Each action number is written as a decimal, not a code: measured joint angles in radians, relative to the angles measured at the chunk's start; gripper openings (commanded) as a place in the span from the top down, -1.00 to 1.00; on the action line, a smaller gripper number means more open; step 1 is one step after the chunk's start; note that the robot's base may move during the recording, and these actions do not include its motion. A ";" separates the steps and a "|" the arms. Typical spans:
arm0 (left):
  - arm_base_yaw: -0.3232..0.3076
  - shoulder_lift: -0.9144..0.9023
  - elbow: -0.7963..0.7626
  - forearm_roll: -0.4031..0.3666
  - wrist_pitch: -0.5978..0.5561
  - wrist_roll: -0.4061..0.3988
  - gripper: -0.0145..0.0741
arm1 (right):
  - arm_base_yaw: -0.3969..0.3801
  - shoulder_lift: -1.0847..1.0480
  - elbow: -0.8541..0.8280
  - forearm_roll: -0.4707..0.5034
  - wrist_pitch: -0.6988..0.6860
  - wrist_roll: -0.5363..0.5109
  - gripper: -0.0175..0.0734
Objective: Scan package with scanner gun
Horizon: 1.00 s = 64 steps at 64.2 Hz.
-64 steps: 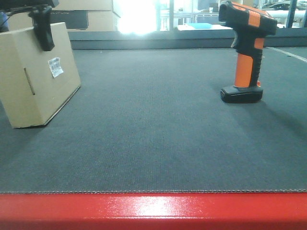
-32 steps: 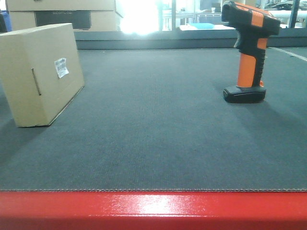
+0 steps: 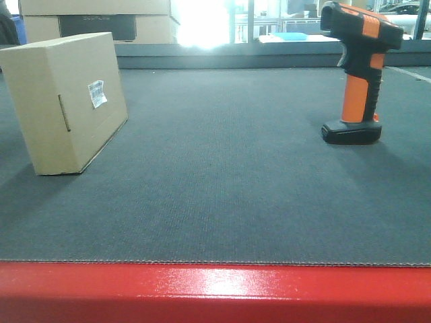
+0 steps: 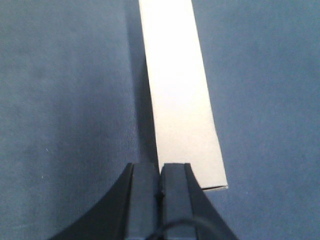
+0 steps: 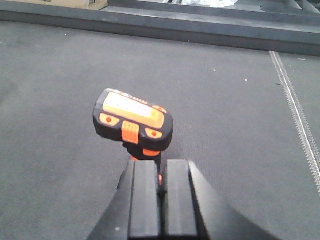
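Standing upright well right of the package [image 3: 67, 101], the scanner gun [image 3: 360, 74] could topple if the right gripper [image 5: 161, 200], jaws pressed together like the left gripper [image 4: 160, 195], nudges it unopened.

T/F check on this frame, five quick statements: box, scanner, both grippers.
1. The cardboard box stands on the mat with a white label on its side. True.
2. The scanner gun lies flat on its side. False: it stands upright on its base.
3. The left gripper has its fingers shut, above the box's top edge. True.
4. The right gripper holds the scanner gun. False: its fingers are shut and hold nothing; the scanner stands free.
5. Box and scanner touch. False: they are apart, at opposite sides.
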 measured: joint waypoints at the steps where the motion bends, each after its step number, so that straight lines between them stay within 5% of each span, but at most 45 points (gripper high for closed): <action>1: 0.000 -0.013 0.014 0.000 -0.013 0.000 0.92 | 0.000 0.000 0.009 0.000 -0.003 0.000 0.95; 38: 0.000 -0.666 0.775 0.021 -0.650 0.000 0.92 | -0.002 -0.346 0.386 0.000 -0.129 0.000 0.95; 64: 0.000 -1.016 0.970 0.026 -0.702 0.000 0.92 | -0.002 -0.722 0.439 0.000 -0.025 0.000 0.95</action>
